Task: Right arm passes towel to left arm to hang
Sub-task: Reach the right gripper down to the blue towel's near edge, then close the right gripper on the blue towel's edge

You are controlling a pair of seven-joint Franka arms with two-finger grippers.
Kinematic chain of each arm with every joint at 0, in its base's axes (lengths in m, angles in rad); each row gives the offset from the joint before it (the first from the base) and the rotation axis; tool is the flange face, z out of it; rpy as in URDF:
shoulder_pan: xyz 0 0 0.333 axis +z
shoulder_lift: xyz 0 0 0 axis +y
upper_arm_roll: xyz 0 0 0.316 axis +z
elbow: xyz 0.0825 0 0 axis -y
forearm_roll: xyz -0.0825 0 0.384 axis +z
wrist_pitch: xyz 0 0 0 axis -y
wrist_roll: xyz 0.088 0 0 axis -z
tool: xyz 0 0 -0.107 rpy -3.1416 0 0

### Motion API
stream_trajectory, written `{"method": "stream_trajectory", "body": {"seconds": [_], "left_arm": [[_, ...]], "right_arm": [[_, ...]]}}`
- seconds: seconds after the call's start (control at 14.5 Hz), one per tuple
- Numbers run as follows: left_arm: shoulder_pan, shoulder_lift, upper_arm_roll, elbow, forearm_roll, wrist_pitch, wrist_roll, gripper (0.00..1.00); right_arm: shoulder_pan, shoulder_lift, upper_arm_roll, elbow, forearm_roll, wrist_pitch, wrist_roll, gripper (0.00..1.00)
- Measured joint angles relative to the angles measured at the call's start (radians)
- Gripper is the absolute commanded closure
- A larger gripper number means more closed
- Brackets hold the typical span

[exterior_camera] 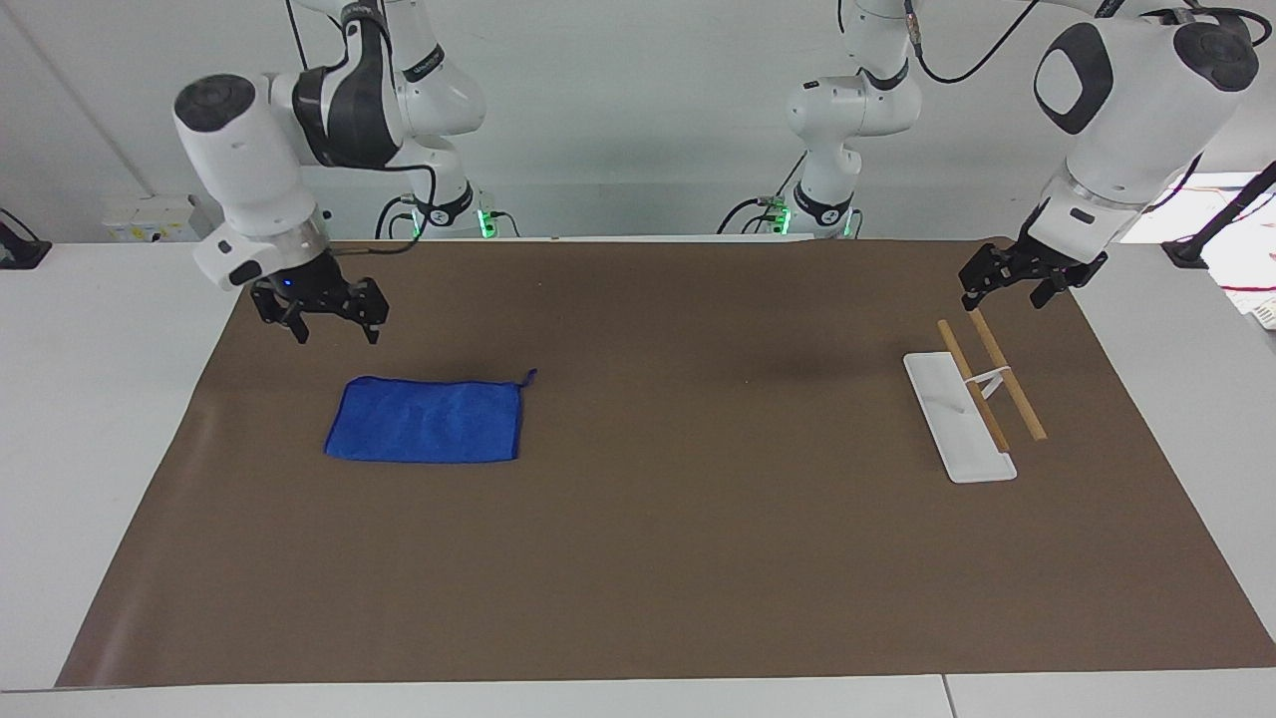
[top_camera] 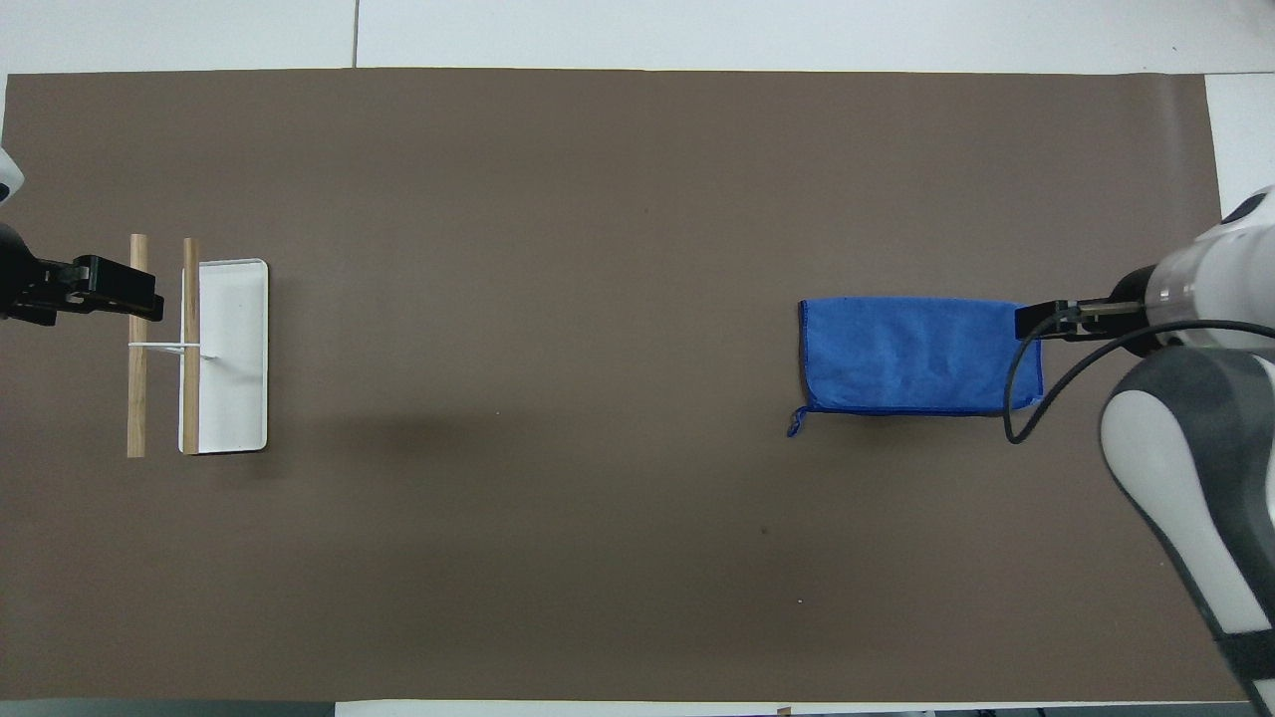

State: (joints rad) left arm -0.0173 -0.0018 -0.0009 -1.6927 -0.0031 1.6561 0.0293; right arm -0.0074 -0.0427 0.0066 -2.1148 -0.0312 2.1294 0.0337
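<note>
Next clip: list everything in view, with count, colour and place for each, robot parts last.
towel: one, blue, flat on the mat toward the right arm's end
rack: one, white base with two wooden rods, toward the left arm's end
mat: one, brown, covering the table
table: one, white
right gripper: one, black, open, raised by the towel's end, not touching it
left gripper: one, black, open, waiting over the rack
</note>
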Motion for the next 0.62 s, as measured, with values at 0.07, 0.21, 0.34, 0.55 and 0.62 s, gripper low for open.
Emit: {"method": "stream_trajectory", "body": {"seconds": [0.07,0.21,0.34,0.55,0.62], "left_arm": [[0.0,0.0,0.0,0.0,0.0,0.0,0.0,0.0],[0.0,0.0,0.0,0.0,0.0,0.0,0.0,0.0],[0.0,0.0,0.0,0.0,0.0,0.0,0.0,0.0],[0.0,0.0,0.0,0.0,0.0,0.0,0.0,0.0],[0.0,0.0,0.0,0.0,0.0,0.0,0.0,0.0]], "right_arm": [[0.002,0.032,0.0,-0.032,0.0,0.071,0.0,0.0],[0.003,0.08,0.0,-0.093,0.0,0.19,0.0,0.0],[0.011,0.117,0.0,-0.134,0.0,0.275,0.0,0.0],[0.038,0.156,0.0,-0.148,0.0,0.297,-0.002,0.0],[0.047,0.167,0.001,-0.15,0.0,0.303,-0.006,0.0]]}}
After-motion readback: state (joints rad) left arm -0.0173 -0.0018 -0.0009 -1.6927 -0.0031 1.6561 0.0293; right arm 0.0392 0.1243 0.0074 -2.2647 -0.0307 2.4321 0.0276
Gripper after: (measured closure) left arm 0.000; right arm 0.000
